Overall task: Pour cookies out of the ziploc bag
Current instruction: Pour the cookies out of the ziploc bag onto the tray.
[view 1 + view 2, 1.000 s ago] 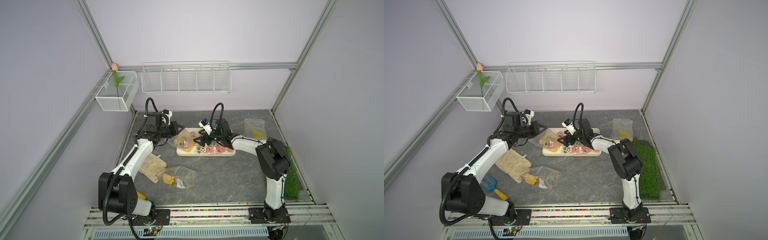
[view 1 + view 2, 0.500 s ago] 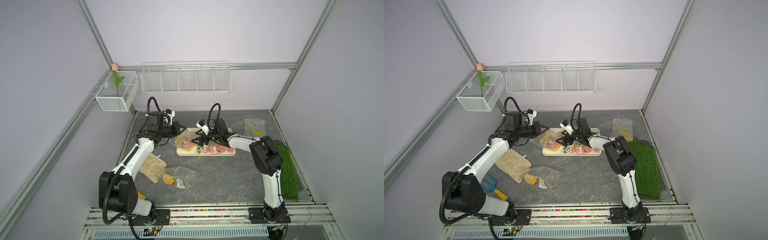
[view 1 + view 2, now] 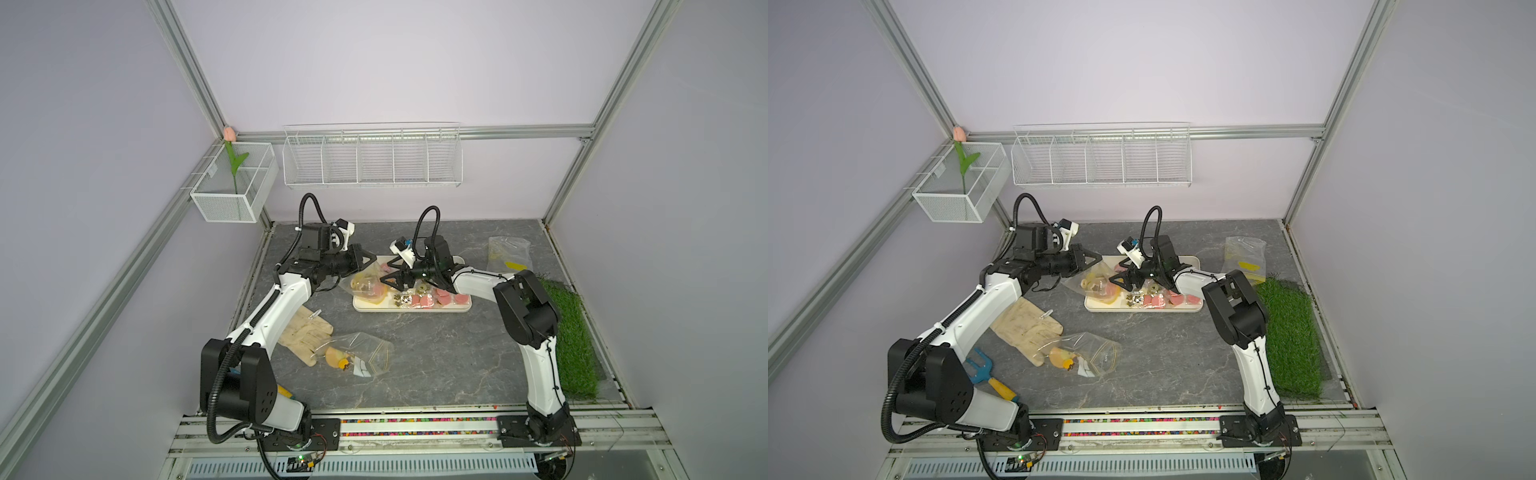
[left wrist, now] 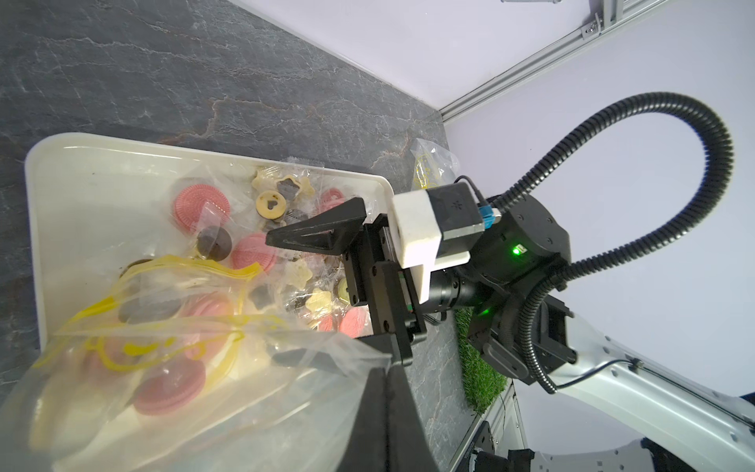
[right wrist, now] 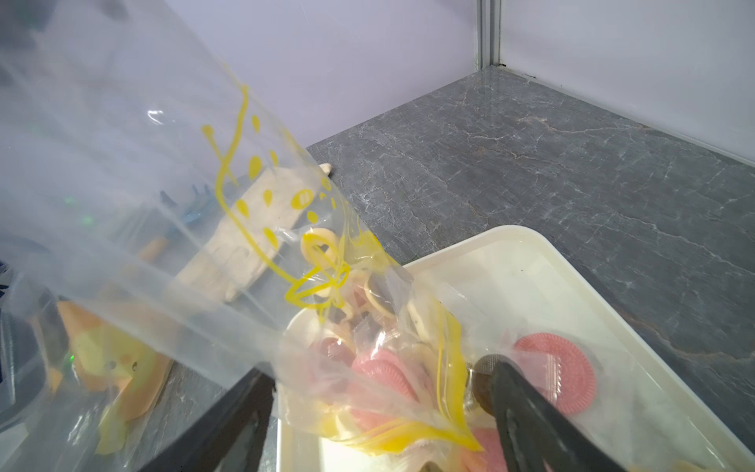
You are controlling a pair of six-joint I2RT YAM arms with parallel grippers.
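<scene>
Lilac walls box in a grey stone-look table. At its left lie a work glove and a spare clear bag, well apart from the job. My left hand is clamped on the closed end of the ziploc bag, tilting it so the yellow-zip mouth sags over the left end of the cream tray. Several pink and beige cookies sit inside the bag near the mouth, and many more already lie spread on the tray. My right hand has its jaws spread wide on either side of the mouth, pinching nothing. My worry is that the mouth lies close to the tray's edge, so a steeper tip could send cookies onto the table. The film looks slick too. It may slip from my left hand, or a right finger may scatter pieces beside it.
</scene>
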